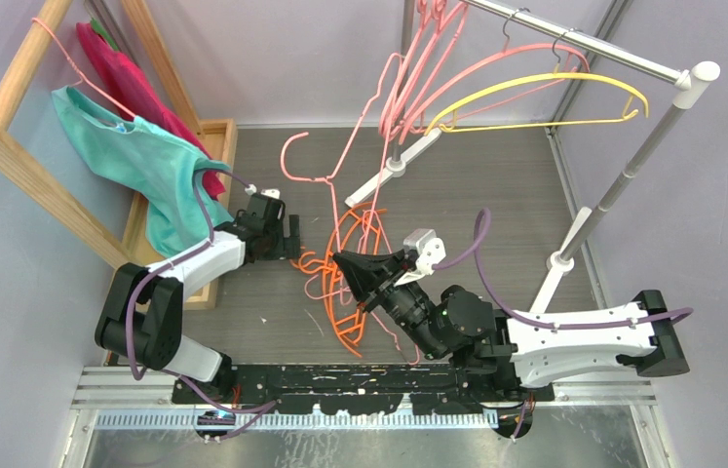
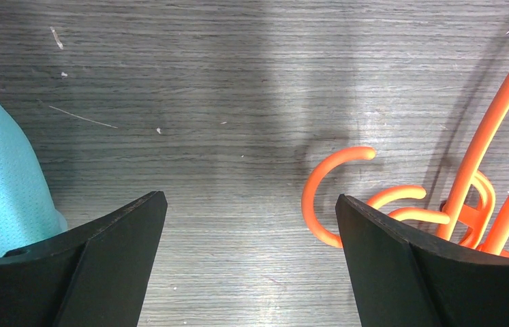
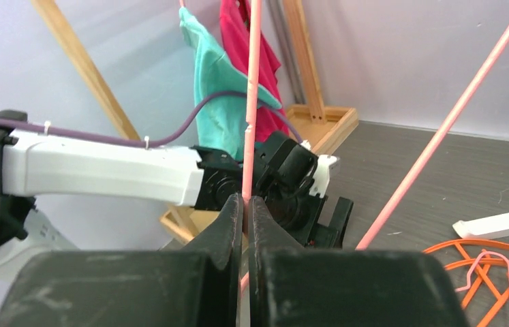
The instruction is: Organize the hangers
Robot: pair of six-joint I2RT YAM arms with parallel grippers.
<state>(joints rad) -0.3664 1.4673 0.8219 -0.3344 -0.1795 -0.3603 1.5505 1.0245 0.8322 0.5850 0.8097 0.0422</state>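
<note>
Lifting one pink hanger [image 1: 332, 195] from the orange hangers [image 1: 340, 327] on the table [image 1: 496, 185], pinched tight in the right gripper [image 1: 345, 263], with the left gripper [image 1: 291, 234] spread open beside them. Next, likely: hooking it over the rail [image 1: 593, 47], unsnagged.

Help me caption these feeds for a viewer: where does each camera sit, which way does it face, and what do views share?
Top external: above and behind the bases, looking down on table, rail, left arm, right arm.
Left wrist: on the left arm, facing down at the table; open jaws frame orange hangers.
Right wrist: on the right arm, looking sideways at the left arm; jaws shut on a pink hanger.
Shared: orange hangers show in all three.
</note>
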